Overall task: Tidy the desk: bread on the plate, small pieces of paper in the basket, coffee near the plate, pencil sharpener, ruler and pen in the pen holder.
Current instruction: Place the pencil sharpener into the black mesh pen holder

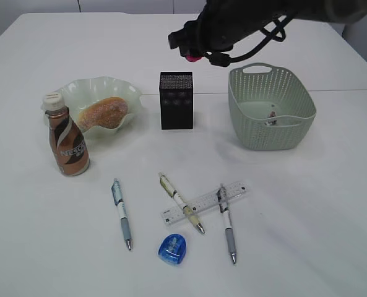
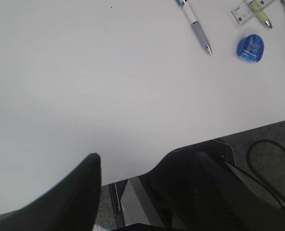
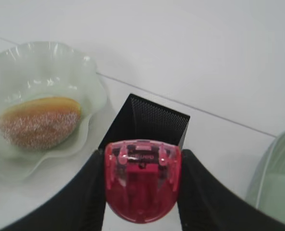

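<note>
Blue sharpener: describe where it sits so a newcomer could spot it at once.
Start at the pen holder and come to the desk's near edge, below the ruler. The blue sharpener is the only rounded, translucent blue thing among the long pens.

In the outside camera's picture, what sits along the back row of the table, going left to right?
Coffee bottle → green plate holding the bread → black mesh pen holder → grey-green basket.
</note>
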{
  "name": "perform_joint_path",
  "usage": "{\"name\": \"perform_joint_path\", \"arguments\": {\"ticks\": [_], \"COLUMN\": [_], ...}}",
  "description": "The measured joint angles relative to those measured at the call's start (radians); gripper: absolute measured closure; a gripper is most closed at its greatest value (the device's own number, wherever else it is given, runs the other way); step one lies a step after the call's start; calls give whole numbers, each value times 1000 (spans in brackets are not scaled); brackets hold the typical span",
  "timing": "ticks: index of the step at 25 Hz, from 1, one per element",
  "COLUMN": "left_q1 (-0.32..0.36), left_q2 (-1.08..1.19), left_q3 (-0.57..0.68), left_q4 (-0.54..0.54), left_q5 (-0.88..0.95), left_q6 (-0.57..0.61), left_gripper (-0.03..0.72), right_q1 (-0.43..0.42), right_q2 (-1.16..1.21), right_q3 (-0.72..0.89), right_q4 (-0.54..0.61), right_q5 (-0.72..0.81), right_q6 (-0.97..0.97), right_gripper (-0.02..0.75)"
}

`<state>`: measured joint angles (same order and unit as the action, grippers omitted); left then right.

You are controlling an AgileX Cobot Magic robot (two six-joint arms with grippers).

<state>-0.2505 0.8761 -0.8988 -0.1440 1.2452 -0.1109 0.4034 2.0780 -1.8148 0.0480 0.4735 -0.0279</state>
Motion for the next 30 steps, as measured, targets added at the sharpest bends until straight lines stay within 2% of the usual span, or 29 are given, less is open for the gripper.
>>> {"name": "perform_joint_path", "arguments": {"ticks": [11,20,30], "left_q1": [0,0,0], "left_q2": [0,0,0], "left_q3": [0,0,0], "left_q4": [-2,-3,-5], "left_q5": [0,0,0], "left_q6": [0,0,0], "left_gripper": [254,255,254], "right_q1": [0,0,0], "right_q2": [136,222,280], "right_q3": [-8,-92,-106], "right_q4": [8,8,11], "right_q5": [-308,-339,-362], "right_q6": [0,0,-2], "right_gripper": [419,419,419]}}
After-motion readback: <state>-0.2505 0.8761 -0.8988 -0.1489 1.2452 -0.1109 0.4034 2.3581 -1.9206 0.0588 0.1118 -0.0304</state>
